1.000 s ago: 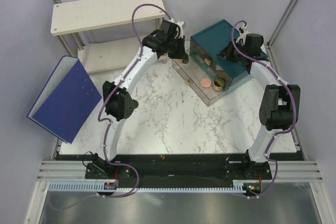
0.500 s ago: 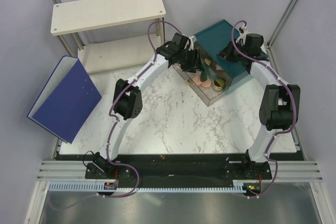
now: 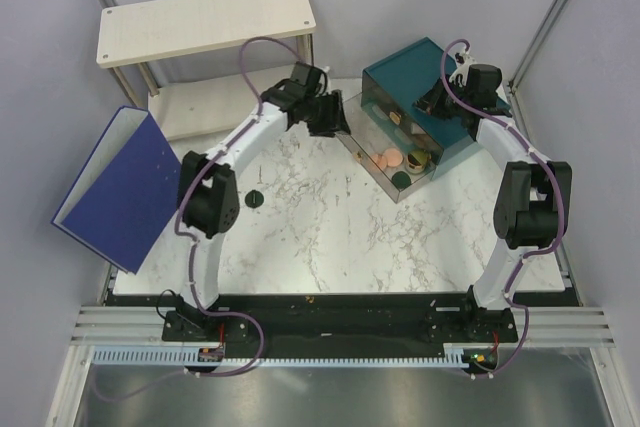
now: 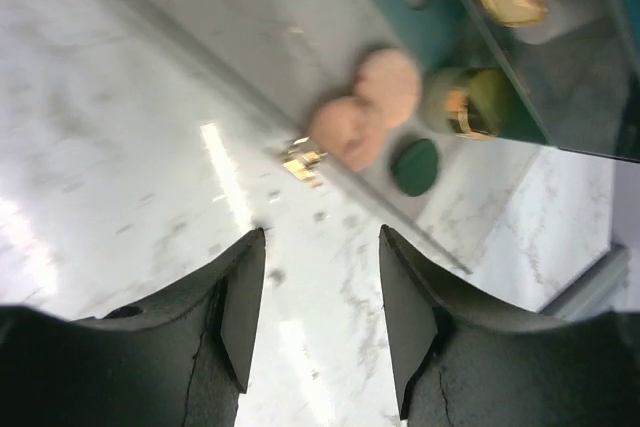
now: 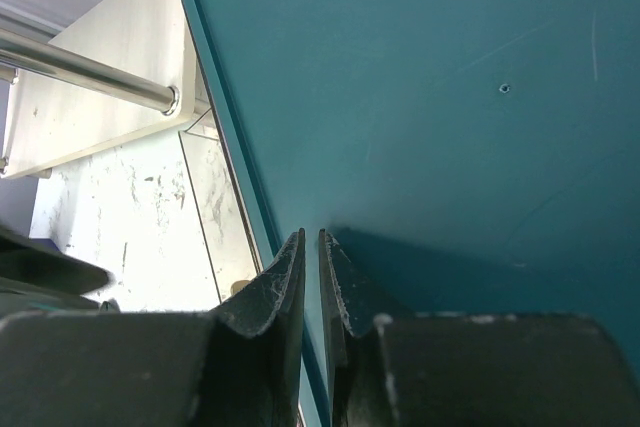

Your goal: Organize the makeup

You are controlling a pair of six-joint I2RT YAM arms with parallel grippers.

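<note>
A dark green lid [image 3: 254, 199] lies alone on the marble table [image 3: 330, 237]. The left claw [image 4: 320, 247] hangs wide and empty by the clear drawer [image 3: 368, 143], where two peach compacts [image 4: 365, 107] touch. The right claw [image 5: 310, 242], pinched nearly closed, is over the teal box [image 5: 450, 97].

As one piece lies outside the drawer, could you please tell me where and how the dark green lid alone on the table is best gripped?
Take the dark green lid by its rim, pinching opposite edges, coming straight down. It looks flat, with bare table all round, so only its thin edge offers a hold.
</note>
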